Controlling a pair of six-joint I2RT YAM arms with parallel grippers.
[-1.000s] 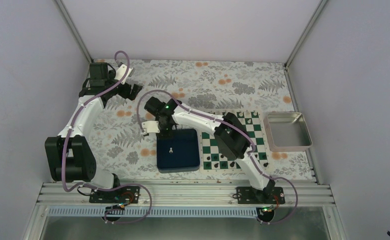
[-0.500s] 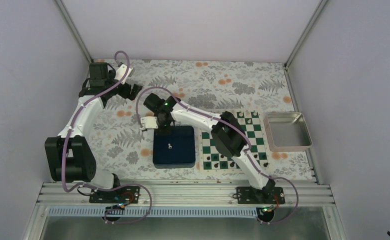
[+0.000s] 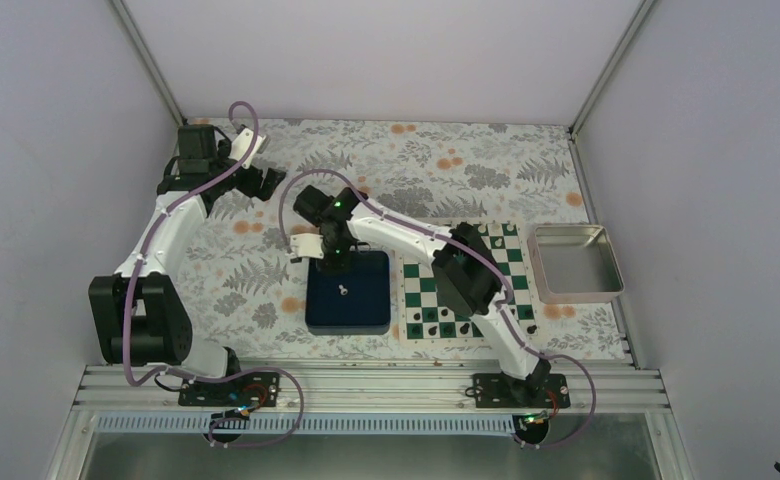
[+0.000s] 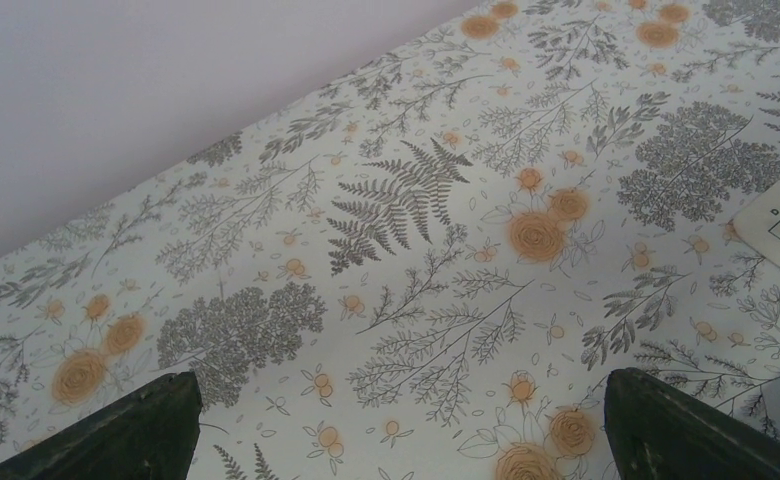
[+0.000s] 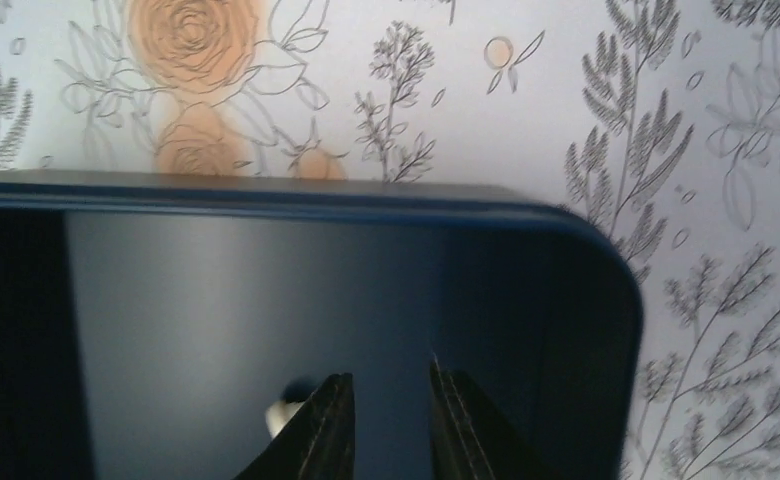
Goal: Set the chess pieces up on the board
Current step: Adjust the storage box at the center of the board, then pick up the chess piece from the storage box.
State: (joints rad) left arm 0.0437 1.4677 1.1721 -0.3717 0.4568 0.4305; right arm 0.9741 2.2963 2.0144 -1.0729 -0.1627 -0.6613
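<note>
Far left, the left hand (image 3: 261, 182) hangs spread and empty over the counter (image 3: 266, 280), well apart from the work. Further right, the dark blue tray (image 3: 361, 312) now lies slightly further left than a second ago, leaving a thin strip of cloth between it and the chessboard (image 3: 421, 291). Above its far rim, the right hand (image 5: 388, 380) has gone from clenched to slightly parted, with nothing between the fingers. One white chess piece (image 3: 342, 290) lies in the tray just beside the fingers, ungrasped. It probably needs picking up next and carrying right to the board, where black pieces (image 3: 436, 322) line the near row and the arm hides much of the rest. Rightmost sits a bare metal tray (image 3: 576, 265). A cloth of grey ferns and orange roses covers the counter, enclosed by plain lilac walls and aluminium posts.
</note>
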